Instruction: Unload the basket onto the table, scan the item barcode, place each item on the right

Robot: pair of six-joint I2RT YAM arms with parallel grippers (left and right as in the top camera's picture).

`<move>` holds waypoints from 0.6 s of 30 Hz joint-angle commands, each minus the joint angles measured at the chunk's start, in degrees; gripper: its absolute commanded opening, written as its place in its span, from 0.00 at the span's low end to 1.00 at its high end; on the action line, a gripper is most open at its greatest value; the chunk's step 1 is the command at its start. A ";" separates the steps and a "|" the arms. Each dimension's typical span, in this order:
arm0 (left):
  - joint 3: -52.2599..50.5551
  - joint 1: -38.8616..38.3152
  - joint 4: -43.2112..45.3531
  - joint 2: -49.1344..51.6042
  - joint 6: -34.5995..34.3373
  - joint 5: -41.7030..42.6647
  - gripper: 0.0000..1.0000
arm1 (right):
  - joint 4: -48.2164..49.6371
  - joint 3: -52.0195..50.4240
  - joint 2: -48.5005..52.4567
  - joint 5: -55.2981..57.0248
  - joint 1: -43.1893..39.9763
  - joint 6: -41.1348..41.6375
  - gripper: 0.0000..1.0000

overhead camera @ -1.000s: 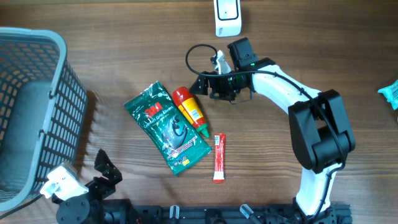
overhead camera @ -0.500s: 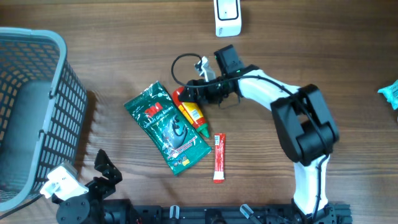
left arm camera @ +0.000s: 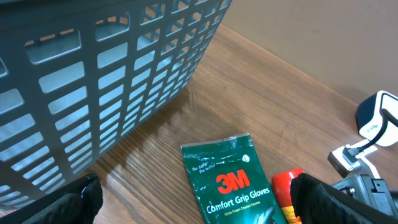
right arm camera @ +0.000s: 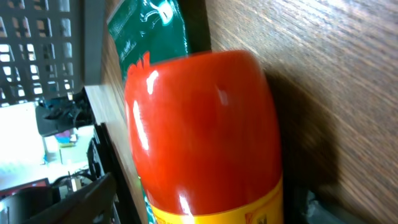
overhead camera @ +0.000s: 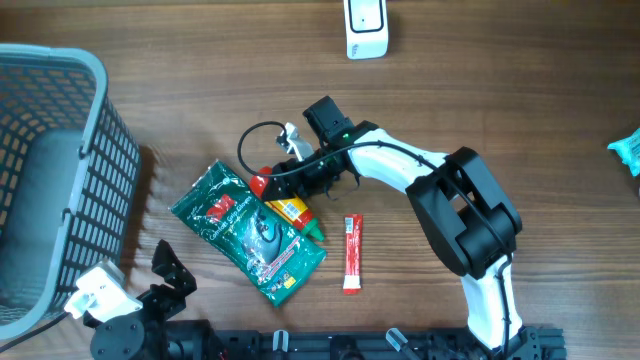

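The item, a green-capped red bottle with a yellow label (overhead camera: 288, 210), lies on the table against a green 3M glove packet (overhead camera: 245, 230). My right gripper (overhead camera: 290, 188) is low over the bottle's red end. In the right wrist view the bottle (right arm camera: 205, 137) fills the space between the jaws of the right gripper (right arm camera: 205, 208), which is open. My left gripper (overhead camera: 165, 270) is at the near left edge, open and empty (left arm camera: 199, 208). The white scanner (overhead camera: 366, 28) stands at the far edge.
A grey mesh basket (overhead camera: 90, 65) fills the left side, close to the left gripper. A red sachet stick (overhead camera: 352, 252) lies right of the bottle. A teal packet (overhead camera: 628, 148) pokes in at the right edge. The right arm's cable loops above the bottle.
The right gripper has travelled left and toward the near edge, ending around the bottle. The bottle and green packet have been pushed left and turned. The left arm has not moved.
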 commanded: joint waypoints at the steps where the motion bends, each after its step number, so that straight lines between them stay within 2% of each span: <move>1: -0.04 -0.37 0.24 -0.42 -0.52 0.26 1.00 | -2.73 2.05 1.09 4.76 2.03 -2.75 0.78; 6: -0.04 -0.37 0.24 -0.42 -0.52 0.26 1.00 | -8.50 7.34 1.09 20.48 8.46 -3.65 0.76; 10: -0.04 -0.37 0.24 -0.42 -0.52 0.26 1.00 | -8.50 7.72 1.09 21.64 9.73 -4.22 0.70; 14: -0.07 -0.37 0.24 -0.42 -0.52 0.26 1.00 | -9.09 7.72 1.11 21.53 9.99 -4.39 0.47; 18: -0.07 -0.37 0.24 -0.42 -0.52 0.26 1.00 | -11.58 9.73 0.15 21.99 9.03 -4.96 0.35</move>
